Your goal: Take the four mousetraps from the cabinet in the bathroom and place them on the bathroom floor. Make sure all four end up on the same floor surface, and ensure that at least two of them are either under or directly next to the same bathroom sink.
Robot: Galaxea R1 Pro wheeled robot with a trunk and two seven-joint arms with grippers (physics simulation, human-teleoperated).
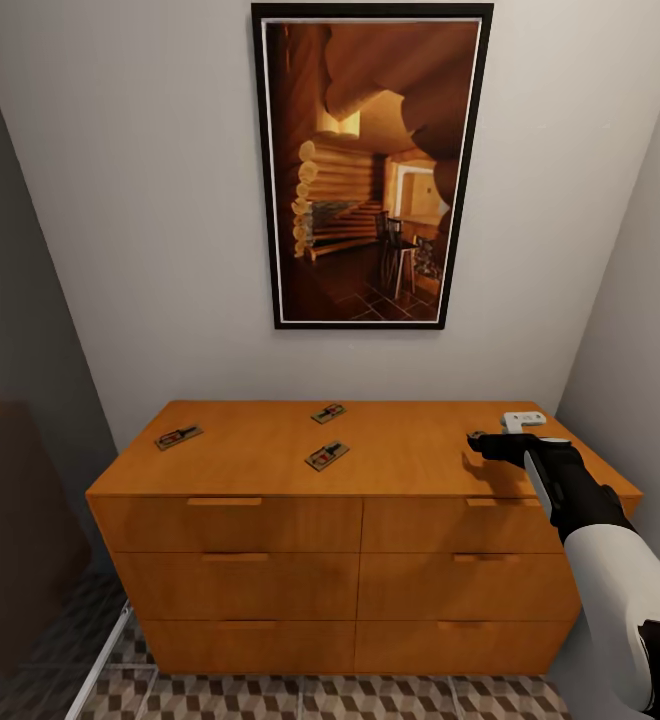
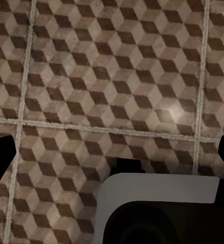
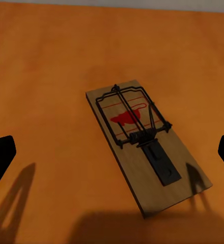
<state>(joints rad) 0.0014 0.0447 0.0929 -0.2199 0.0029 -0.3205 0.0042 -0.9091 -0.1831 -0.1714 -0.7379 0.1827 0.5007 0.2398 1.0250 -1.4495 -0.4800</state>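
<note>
Your right gripper (image 1: 485,442) hangs over the top of the cabinet (image 1: 270,560) near its right end, jaws spread wide: in the right wrist view the two dark fingertips (image 3: 1,155) sit at opposite edges of the frame with a mousetrap (image 3: 145,147) flat on the orange wood between them, untouched. That trap lies skewed to the line of the jaws, red mark and wire bar facing up, so you would probably need a wrist turn to close across its narrow sides; judged from the shadow alone, the gripper is above it, not yet at board level. Three more mousetraps (image 1: 327,455) lie loose on the cabinet top toward the left and middle, well apart from each other: one near the left end (image 1: 179,437), one toward the back wall (image 1: 328,412). All are flat and low, so a grasp must come down close to the wood. Your left gripper (image 2: 119,165) points at the bathroom floor (image 2: 112,76); its jaws are spread wide. No trap is on the floor yet.
</note>
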